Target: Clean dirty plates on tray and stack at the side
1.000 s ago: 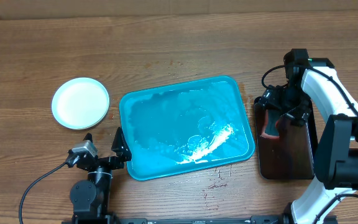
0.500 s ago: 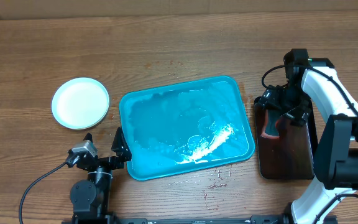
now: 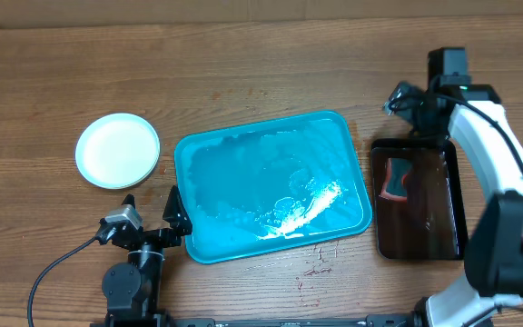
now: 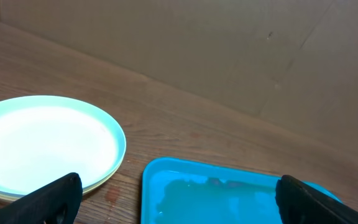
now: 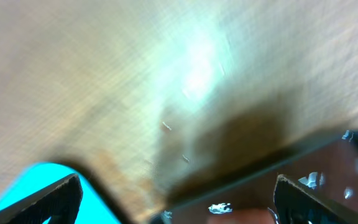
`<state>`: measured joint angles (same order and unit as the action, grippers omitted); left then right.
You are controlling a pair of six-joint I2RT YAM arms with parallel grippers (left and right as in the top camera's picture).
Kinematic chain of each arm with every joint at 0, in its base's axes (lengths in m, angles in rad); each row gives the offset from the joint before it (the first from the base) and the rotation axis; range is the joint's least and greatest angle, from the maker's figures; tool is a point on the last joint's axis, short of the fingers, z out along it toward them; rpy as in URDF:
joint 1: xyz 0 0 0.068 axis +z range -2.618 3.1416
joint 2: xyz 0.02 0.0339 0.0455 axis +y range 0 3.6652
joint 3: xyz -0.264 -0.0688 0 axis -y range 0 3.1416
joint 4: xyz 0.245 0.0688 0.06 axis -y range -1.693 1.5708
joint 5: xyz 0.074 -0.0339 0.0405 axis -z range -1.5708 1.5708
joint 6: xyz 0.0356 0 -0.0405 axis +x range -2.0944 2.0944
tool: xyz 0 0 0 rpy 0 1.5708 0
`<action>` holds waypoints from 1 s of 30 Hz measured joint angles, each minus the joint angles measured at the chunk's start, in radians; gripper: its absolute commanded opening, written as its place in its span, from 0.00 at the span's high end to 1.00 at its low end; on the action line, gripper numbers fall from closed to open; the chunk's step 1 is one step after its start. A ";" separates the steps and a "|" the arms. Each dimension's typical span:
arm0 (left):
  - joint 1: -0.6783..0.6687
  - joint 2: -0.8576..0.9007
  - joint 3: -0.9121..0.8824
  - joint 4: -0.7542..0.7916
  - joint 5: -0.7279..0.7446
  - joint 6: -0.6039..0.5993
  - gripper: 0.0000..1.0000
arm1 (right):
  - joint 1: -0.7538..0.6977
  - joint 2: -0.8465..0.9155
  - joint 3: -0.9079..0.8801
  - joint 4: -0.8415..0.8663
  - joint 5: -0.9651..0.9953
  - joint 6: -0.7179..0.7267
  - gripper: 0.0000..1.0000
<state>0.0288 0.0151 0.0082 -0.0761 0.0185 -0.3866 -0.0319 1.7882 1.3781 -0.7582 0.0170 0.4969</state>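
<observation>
Overhead: plates (image 3: 117, 151) sit stacked just left of the tray (image 3: 225, 182), off it. Top one looks clean; count in stack not clear. Tray holds no plates, only wet streaks and white foam toward its right side. L gripper (image 3: 151, 202) is at the tray's near-left corner, spread wide, empty. R gripper (image 3: 405, 98) has moved: 1 s ago it was over the dark tray (image 3: 425, 227) right of the tray, above the sponge (image 3: 394, 177); now it is beyond the tray's far-right corner, w/ the sponge left lying in the dark tray.

L wrist: both fingers (image 4: 55, 196) far apart, nothing between; plates left of the tray's corner, yellowish rim under the top plate.

R wrist: heavy blur, arm prob. moving. Fingers (image 5: 42, 199) wide, nothing held; tray corner at lower left.

We judge: washing and stacking look finished, R arm retracting after putting the sponge down.
</observation>
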 measured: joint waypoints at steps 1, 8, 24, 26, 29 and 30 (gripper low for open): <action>0.000 0.000 0.000 0.000 0.000 0.000 0.00 | 0.000 -0.028 0.000 0.010 0.005 0.000 0.00; 0.000 0.000 0.000 0.000 0.000 0.000 0.01 | 0.000 -0.242 0.000 0.049 0.063 0.000 0.00; 0.000 0.000 0.000 0.000 0.000 0.000 0.01 | 0.008 -0.798 0.000 0.170 0.149 -0.226 0.00; 0.000 0.000 0.000 0.000 0.000 0.000 0.01 | 0.008 -0.866 0.000 0.118 0.149 -0.270 0.00; 0.000 0.000 0.000 0.000 0.000 0.000 0.01 | 0.008 -0.976 0.000 0.023 0.151 -0.318 0.00; 0.000 0.000 0.000 0.000 0.000 0.000 0.01 | 0.008 -1.006 0.000 0.000 0.151 -0.327 0.00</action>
<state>0.0288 0.0151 0.0082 -0.0761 0.0185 -0.3866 -0.0235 0.7826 1.3781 -0.7578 0.1684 0.1699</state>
